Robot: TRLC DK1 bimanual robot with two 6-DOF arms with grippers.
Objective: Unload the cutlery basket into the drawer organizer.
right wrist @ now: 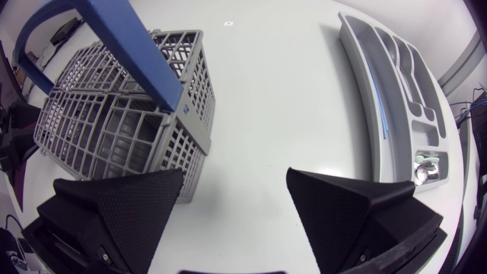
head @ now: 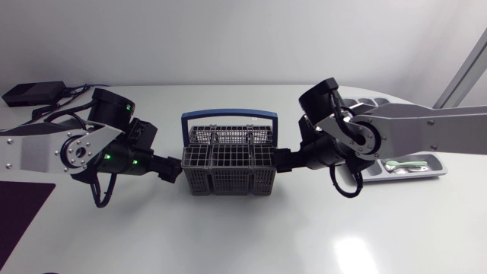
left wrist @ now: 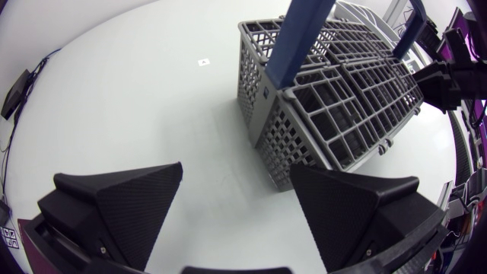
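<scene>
The grey wire cutlery basket [head: 228, 158] with its blue handle [head: 228, 118] stands mid-table; no cutlery shows in its compartments. My left gripper [head: 172, 169] is open at the basket's left end, with the basket [left wrist: 335, 99] just ahead of its right finger [left wrist: 350, 202]. At the opposite end my right gripper [head: 283, 161] is open too, the basket [right wrist: 122, 122] ahead of its left finger [right wrist: 122, 205]. The grey drawer organizer [head: 426, 172] lies at the right, partly hidden by my right arm. In the right wrist view the organizer [right wrist: 403, 99] holds a spoon [right wrist: 423, 169] in an end compartment.
A black power brick [head: 30, 93] with cables lies at the back left. A dark purple mat [head: 23, 209] covers the front left corner. The white table [head: 251, 236] in front of the basket is bare.
</scene>
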